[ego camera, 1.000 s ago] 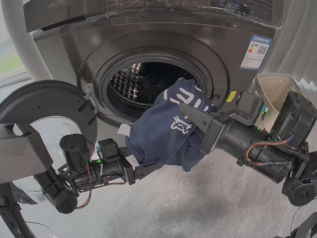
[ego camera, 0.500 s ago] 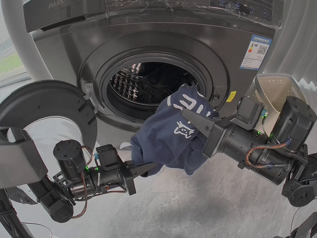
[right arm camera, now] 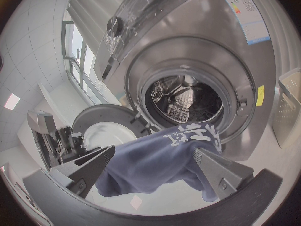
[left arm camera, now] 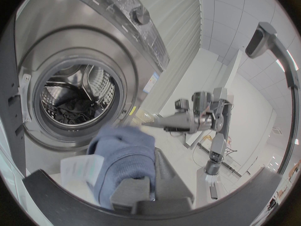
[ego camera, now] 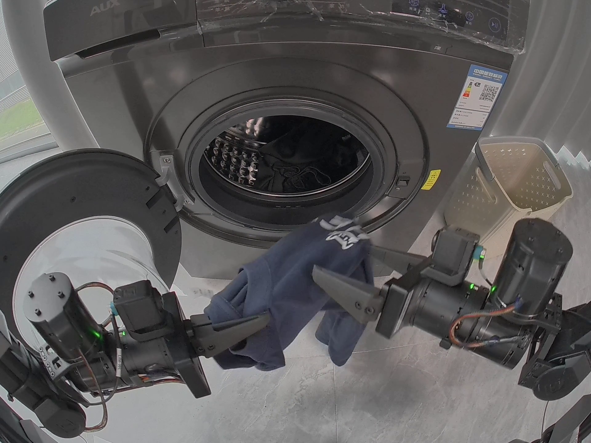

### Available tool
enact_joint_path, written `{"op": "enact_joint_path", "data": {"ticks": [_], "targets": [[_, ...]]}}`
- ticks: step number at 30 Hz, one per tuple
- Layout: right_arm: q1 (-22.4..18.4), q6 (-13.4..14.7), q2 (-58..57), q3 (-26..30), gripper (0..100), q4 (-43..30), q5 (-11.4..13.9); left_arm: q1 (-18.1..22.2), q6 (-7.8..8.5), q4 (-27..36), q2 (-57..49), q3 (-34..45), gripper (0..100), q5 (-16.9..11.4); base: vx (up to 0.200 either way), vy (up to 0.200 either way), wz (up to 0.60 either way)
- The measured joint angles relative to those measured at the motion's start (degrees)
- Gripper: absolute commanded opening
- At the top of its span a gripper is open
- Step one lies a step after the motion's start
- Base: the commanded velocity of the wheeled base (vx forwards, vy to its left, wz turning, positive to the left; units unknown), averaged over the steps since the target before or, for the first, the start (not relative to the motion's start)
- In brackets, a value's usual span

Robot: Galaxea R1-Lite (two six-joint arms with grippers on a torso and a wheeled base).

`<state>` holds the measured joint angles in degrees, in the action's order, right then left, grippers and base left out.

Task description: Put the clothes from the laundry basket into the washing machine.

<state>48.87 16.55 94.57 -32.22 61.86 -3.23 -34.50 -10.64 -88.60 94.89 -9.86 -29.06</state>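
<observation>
A navy garment with white print (ego camera: 289, 284) hangs below the washing machine's round opening (ego camera: 283, 155), outside the drum. My left gripper (ego camera: 261, 321) is shut on the garment's lower left edge, and the cloth is pinched between its fingers (left arm camera: 147, 168). My right gripper (ego camera: 345, 263) is open, its fingers spread wide (right arm camera: 153, 149), with the garment draped over and between them. Dark clothes (ego camera: 301, 155) lie inside the drum. The beige laundry basket (ego camera: 517, 179) stands to the right of the machine.
The machine's round door (ego camera: 80, 216) is swung open at the left, close to my left arm. Grey tiled floor (ego camera: 381, 395) lies in front. The basket (right arm camera: 288, 107) stands against the machine's right side, beside a curtain.
My right arm has dropped, my left arm has risen, and both have drawn back from the opening. The navy garment has come down from the drum's rim to hang below it. The drum mouth is now uncovered.
</observation>
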Motion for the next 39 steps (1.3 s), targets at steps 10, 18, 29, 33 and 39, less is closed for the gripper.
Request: {"op": "enact_joint_path", "data": {"ticks": [10,18,29,33,39], "targets": [[0.3,-1.7,0.4,5.1,100,0.1,0.1,0.0,-1.54,0.1,-1.8,-3.4,0,8.6,0.000,0.000,0.00],[0.9,-2.8,0.4,6.0,100,0.1,0.1,0.0,-1.56,0.1,0.3,-6.3,0,14.3,0.000,0.000,0.00],[3.3,-3.7,3.0,5.5,100,3.7,0.1,-0.3,-1.58,0.0,2.6,-9.3,0,18.4,0.000,0.000,0.00],[3.9,-4.2,5.0,3.9,100,4.2,0.1,-0.3,-1.61,0.0,2.7,-9.9,0,18.6,0.000,0.000,0.00],[4.8,-4.4,9.1,0.9,100,6.0,0.1,-0.4,-1.62,0.0,2.9,-10.8,0,19.2,0.000,0.000,0.00]]}}
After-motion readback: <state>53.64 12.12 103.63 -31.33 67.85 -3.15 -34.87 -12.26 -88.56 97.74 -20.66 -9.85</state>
